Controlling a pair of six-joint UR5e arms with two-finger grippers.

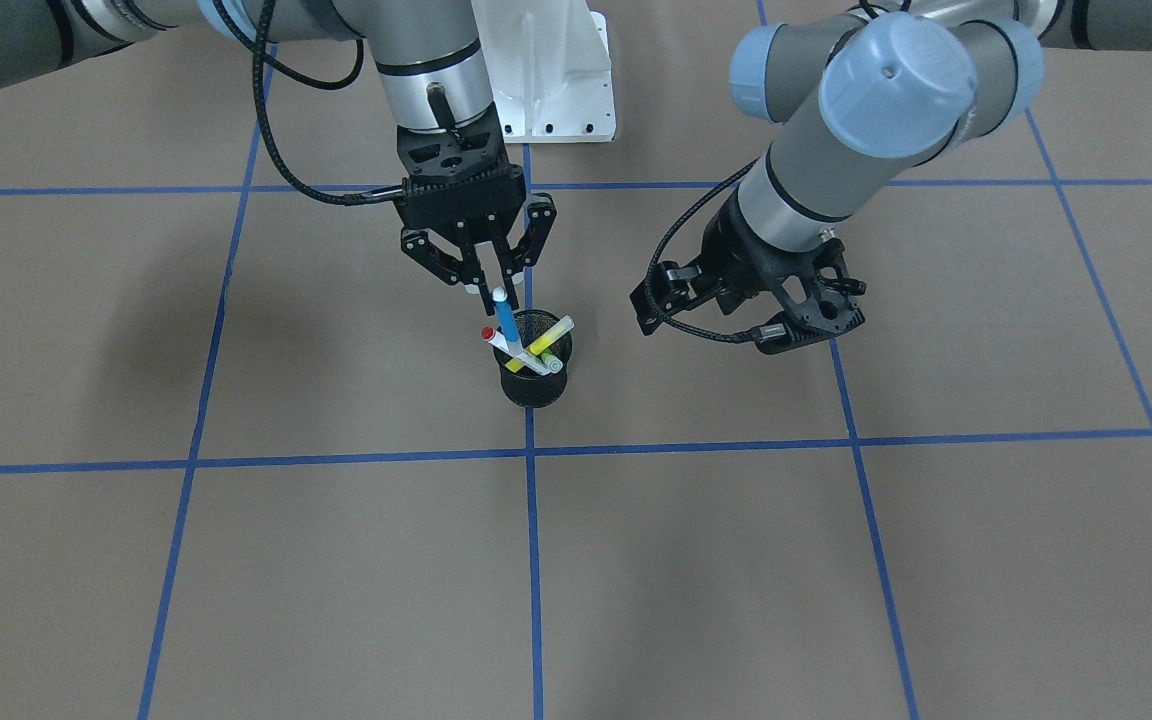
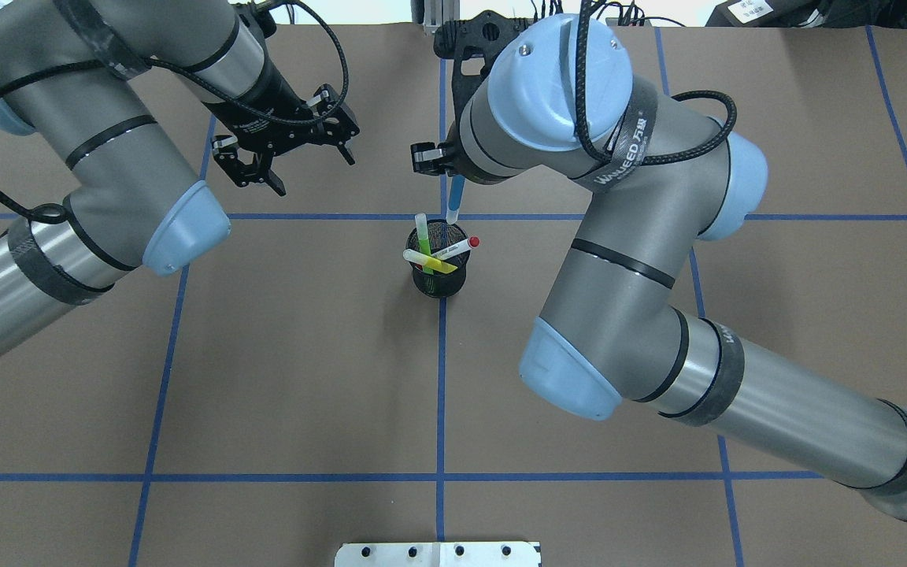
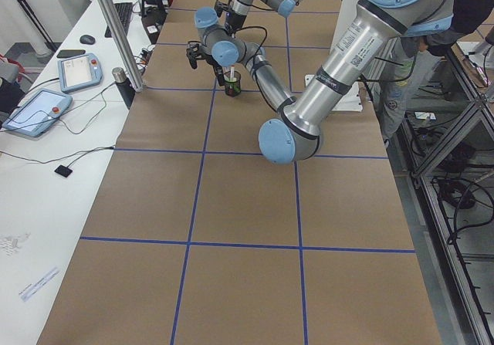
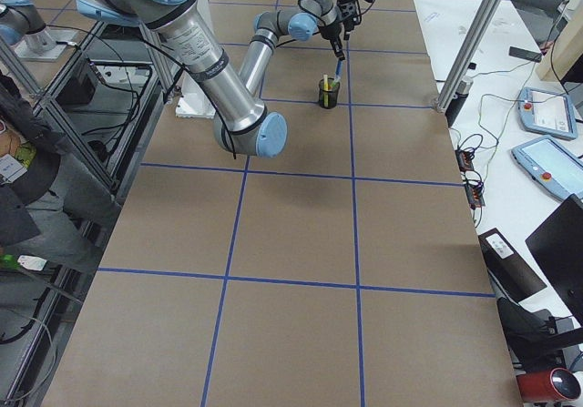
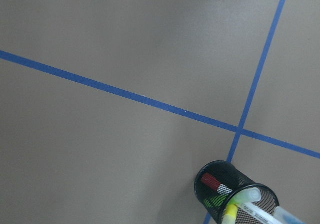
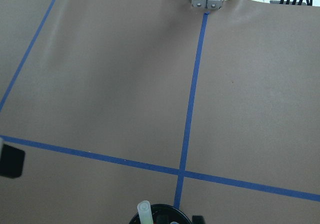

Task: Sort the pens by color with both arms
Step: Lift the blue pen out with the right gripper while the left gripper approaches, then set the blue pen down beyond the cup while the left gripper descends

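Note:
A black mesh cup point(image 1: 534, 388) stands near a crossing of blue tape lines. In it lean a yellow pen point(image 1: 548, 337), a white pen with red ends point(image 1: 498, 340) and a green pen point(image 2: 423, 236). My right gripper point(image 1: 494, 285) is straight above the cup and shut on the top of the blue pen point(image 1: 507, 322). That pen stands nearly upright with its lower end at the cup's mouth. My left gripper point(image 2: 300, 156) is open and empty, above the table off to the cup's side. The cup also shows in the left wrist view point(image 5: 235, 196).
Brown paper with a blue tape grid point(image 2: 442, 394) covers the table. A white mounting plate point(image 1: 556, 85) sits at the robot's base. In the side views a side table with tablets point(image 3: 35, 109) and a metal post point(image 3: 116, 28) border the table.

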